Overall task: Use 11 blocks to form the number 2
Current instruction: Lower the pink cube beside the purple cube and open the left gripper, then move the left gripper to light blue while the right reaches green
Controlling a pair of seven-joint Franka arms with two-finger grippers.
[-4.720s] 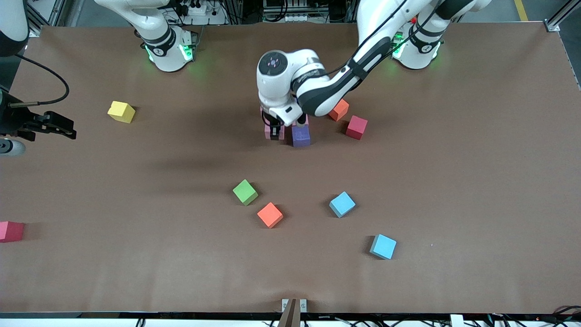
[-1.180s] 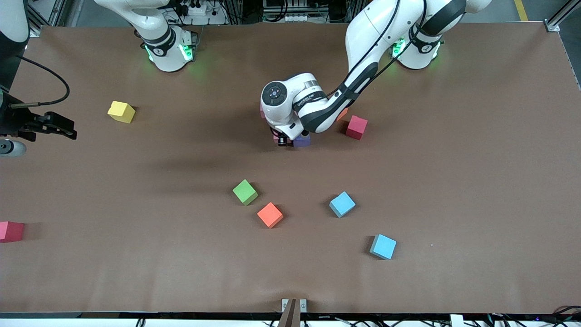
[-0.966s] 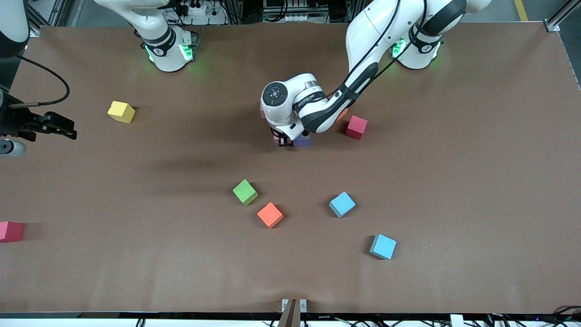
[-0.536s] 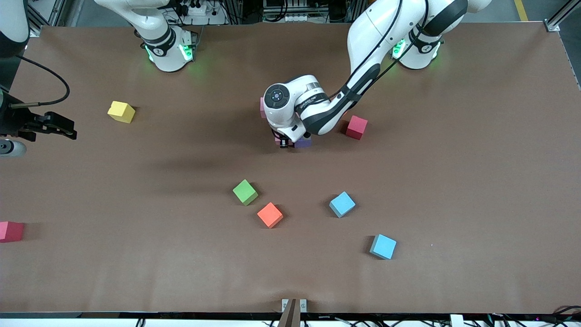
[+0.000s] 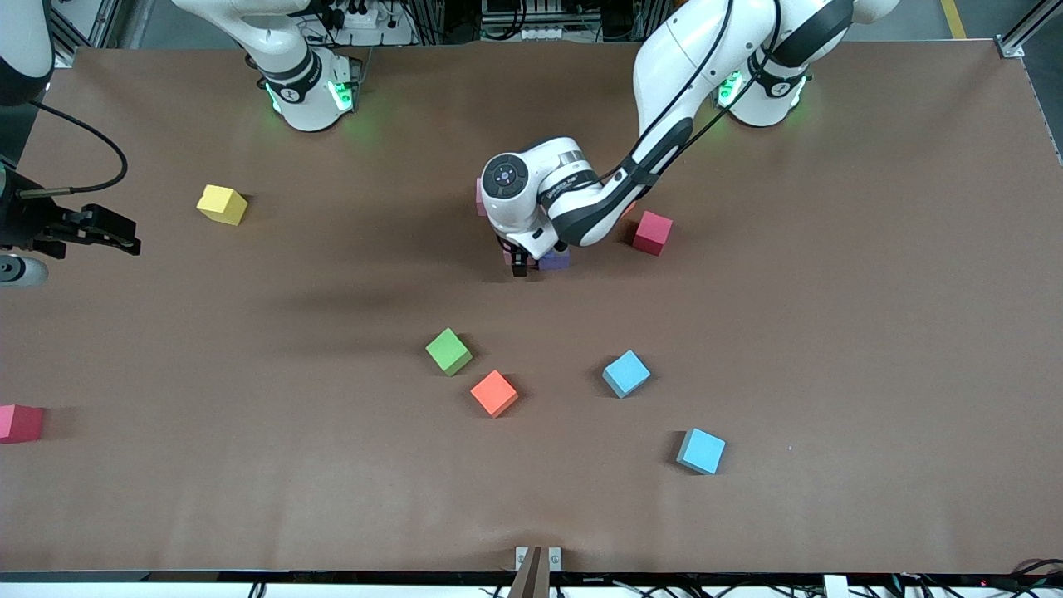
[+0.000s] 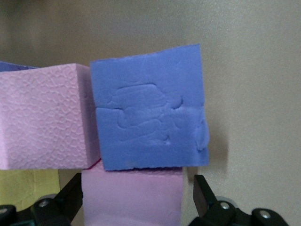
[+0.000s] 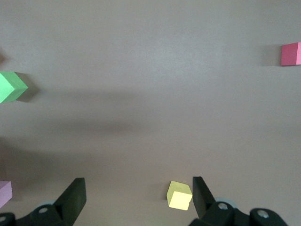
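My left gripper (image 5: 521,264) is down at a cluster of blocks in the middle of the table. In the left wrist view it (image 6: 138,181) is open around a pink block (image 6: 134,197), with a gap on one side. That block touches a purple block (image 6: 148,108), which sits beside another pink block (image 6: 44,117). In the front view only an edge of the purple block (image 5: 555,261) shows under the arm. Loose blocks lie nearer the front camera: green (image 5: 448,350), orange (image 5: 494,393) and two light blue (image 5: 625,373) (image 5: 700,451). A yellow block (image 5: 222,204) lies toward the right arm's end. My right gripper (image 5: 116,235) waits there, open and empty (image 7: 138,181).
A red cube (image 5: 652,232) sits beside the cluster toward the left arm's end. Another red cube (image 5: 20,423) lies at the table's edge at the right arm's end. The left arm hides the rest of the cluster.
Since 4.7 s ago my left gripper has come down with the pink block next to the purple block. Over the last second it has barely shifted. The right arm has not moved.
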